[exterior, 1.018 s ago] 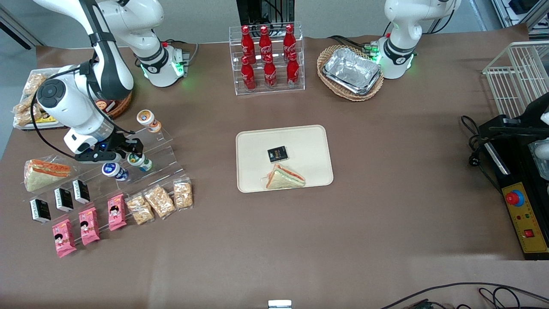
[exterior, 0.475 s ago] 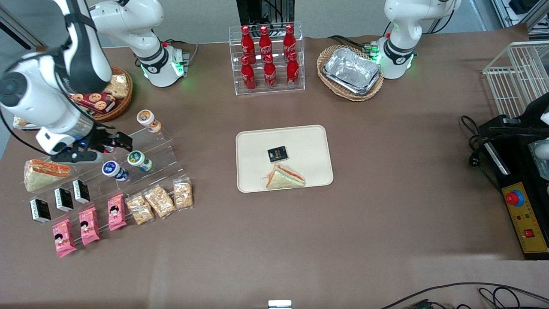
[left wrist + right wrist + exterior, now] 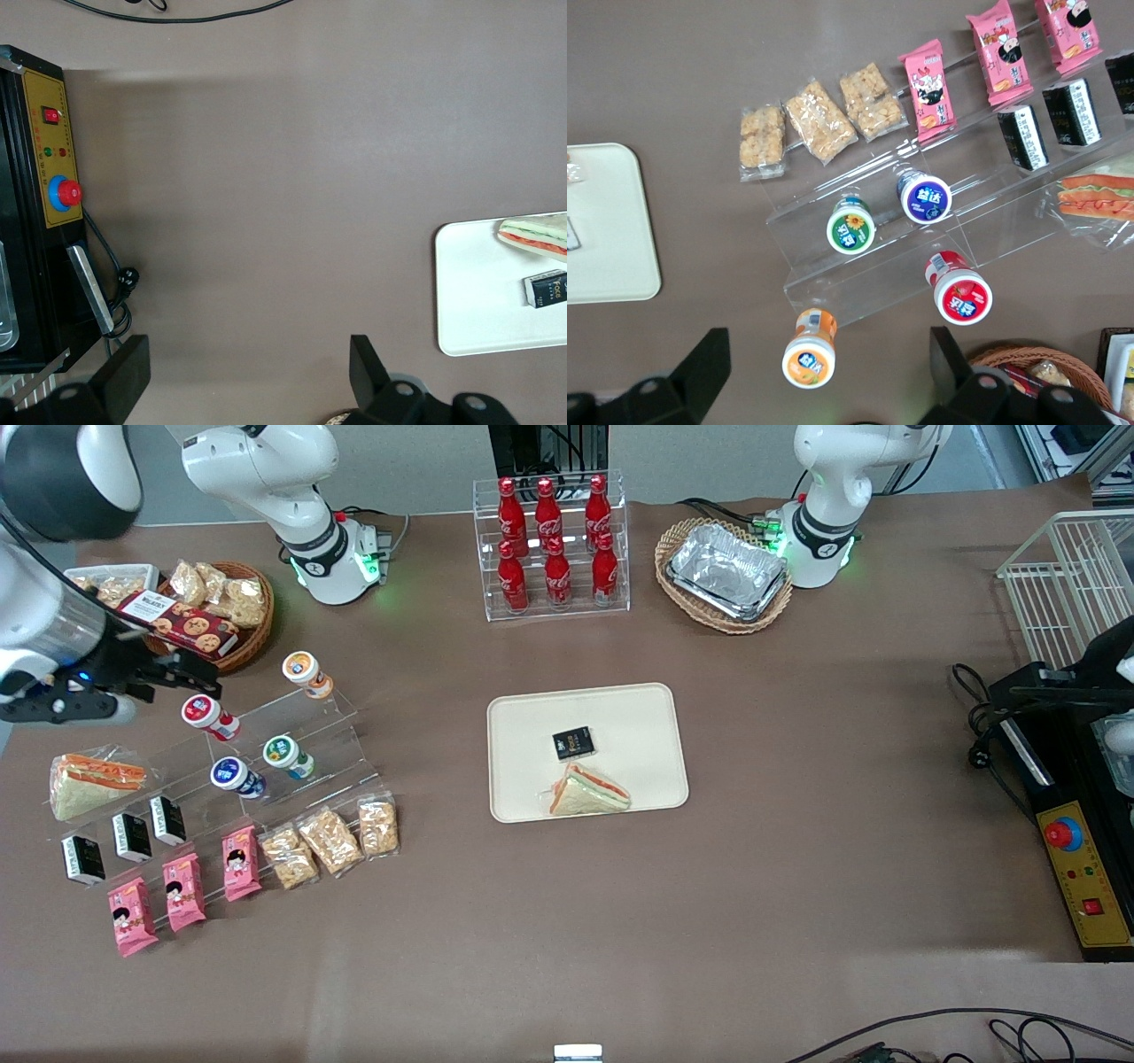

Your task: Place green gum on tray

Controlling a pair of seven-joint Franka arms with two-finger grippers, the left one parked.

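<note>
The green gum point(image 3: 285, 755) is a white bottle with a green-ringed lid lying on the clear stepped stand point(image 3: 328, 731); it also shows in the right wrist view point(image 3: 850, 226). The cream tray point(image 3: 620, 713) lies mid-table, toward the parked arm from the stand, holding a sandwich point(image 3: 588, 791) and a small black packet point(image 3: 573, 742); its corner shows in the right wrist view point(image 3: 607, 239). My right gripper point(image 3: 182, 676) is open and empty, raised high above the stand's upper step, well apart from the green gum. In the wrist view the gripper point(image 3: 828, 390) looks down over the orange bottle point(image 3: 810, 349).
On the stand also lie a blue bottle point(image 3: 235, 775), a red bottle point(image 3: 205, 716) and an orange bottle point(image 3: 306, 671). Snack bags point(image 3: 328, 840), pink packets point(image 3: 182, 890), black packets point(image 3: 128, 837) and a wrapped sandwich point(image 3: 93, 779) lie nearer the front camera. A wicker basket point(image 3: 226, 615) stands beside the gripper.
My gripper has risen and drawn away from the green gum toward the working arm's end of the table, still empty. The red bottle and the basket have come into sight.
</note>
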